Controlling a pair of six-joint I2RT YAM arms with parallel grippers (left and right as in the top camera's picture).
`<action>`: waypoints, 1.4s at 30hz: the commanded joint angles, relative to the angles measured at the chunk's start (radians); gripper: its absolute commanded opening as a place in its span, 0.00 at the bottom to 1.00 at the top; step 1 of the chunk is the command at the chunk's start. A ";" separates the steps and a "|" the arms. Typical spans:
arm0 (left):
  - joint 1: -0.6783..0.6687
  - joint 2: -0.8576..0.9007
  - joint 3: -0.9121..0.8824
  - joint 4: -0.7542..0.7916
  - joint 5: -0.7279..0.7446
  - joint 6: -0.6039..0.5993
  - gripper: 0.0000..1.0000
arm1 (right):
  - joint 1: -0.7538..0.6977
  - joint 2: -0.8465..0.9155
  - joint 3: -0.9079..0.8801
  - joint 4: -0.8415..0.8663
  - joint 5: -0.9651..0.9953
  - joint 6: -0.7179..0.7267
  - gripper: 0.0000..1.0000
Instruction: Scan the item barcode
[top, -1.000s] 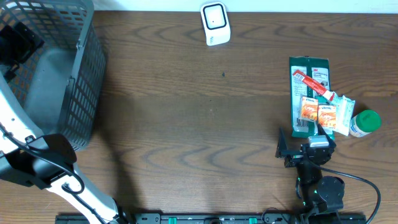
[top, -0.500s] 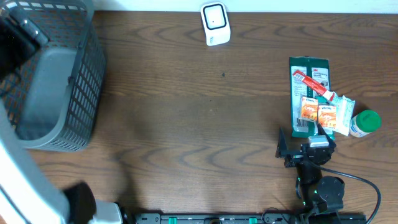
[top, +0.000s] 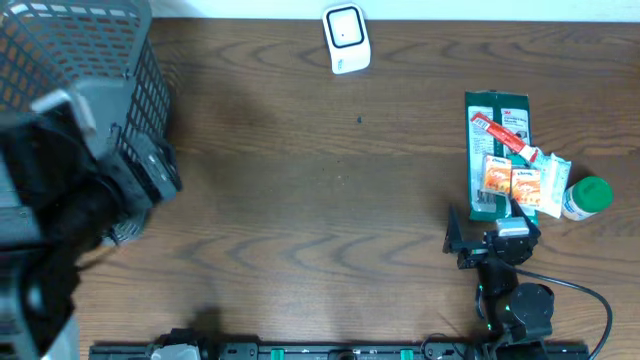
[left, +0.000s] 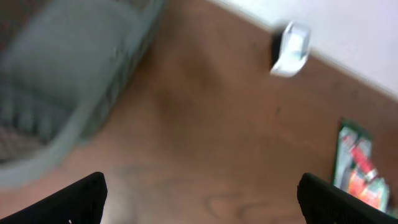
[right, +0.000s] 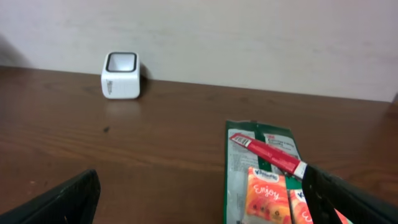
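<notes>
The goods sit bunched at the right of the overhead frame, I'd guess so the right arm can reach them, with the scanner (top: 346, 38) standing alone at the top centre, well apart from them. Its dark window faces up, so a barcode would probably have to be turned down over it.

The likeliest item is the green packet (top: 497, 110). It lies flat on the desk (top: 330, 200) with its long axis running top to bottom in the overhead frame and its header end toward the top edge. Across it a red stick (top: 505, 138) slants from upper left to lower right. Two orange packs (top: 505, 180) rest side by side on its lower half, and a green-capped bottle (top: 587, 196) is just beside them on the right. I can spot what looks like a barcode on the packet's lower end.

The right fingers (right: 68, 199) are spread wide with nothing between them, parked just below the pile and pointing at it, which looks like a ready stance.

The left fingers (left: 81, 199) are also wide apart and empty. That arm is a blur at the left of the overhead frame, by the grey basket (top: 90, 40), and its camera looks across the desk toward the scanner.
</notes>
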 joint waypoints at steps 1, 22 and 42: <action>-0.005 -0.118 -0.216 -0.009 -0.040 0.003 0.98 | -0.005 -0.006 -0.001 -0.004 0.005 -0.012 0.99; -0.005 -0.885 -1.088 1.120 -0.147 0.002 0.98 | -0.005 -0.006 -0.001 -0.004 0.005 -0.012 0.99; -0.006 -1.150 -1.672 1.921 -0.107 -0.028 0.98 | -0.005 -0.006 -0.001 -0.004 0.005 -0.012 0.99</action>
